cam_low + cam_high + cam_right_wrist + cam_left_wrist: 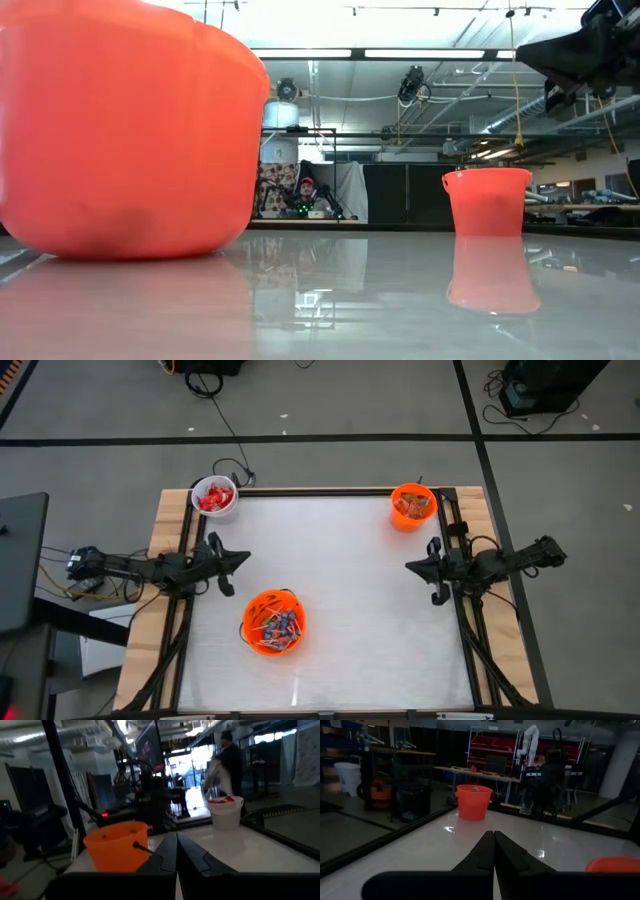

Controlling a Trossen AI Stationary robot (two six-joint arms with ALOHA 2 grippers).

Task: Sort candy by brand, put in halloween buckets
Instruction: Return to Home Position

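From above, the candy all sits in the white bucket, small orange bucket and larger orange bucket; the bench holds nothing loose. The low view agrees. In the wrist views my left gripper and right gripper are pressed together, empty. Sorting looks done.

the big bucket stands on the table, toward its near edge and left of the middle, with candy in it. behind the big bucket and a little to its left, at the table's far left corner, stands the corner bucket. behind the big bucket and well to its right, at the far right corner, stands the small bucket. both also have candy in them. the left gripper hovers just behind and left of the big bucket, apart from it. the right gripper hovers well to its right, nearer the small bucket.
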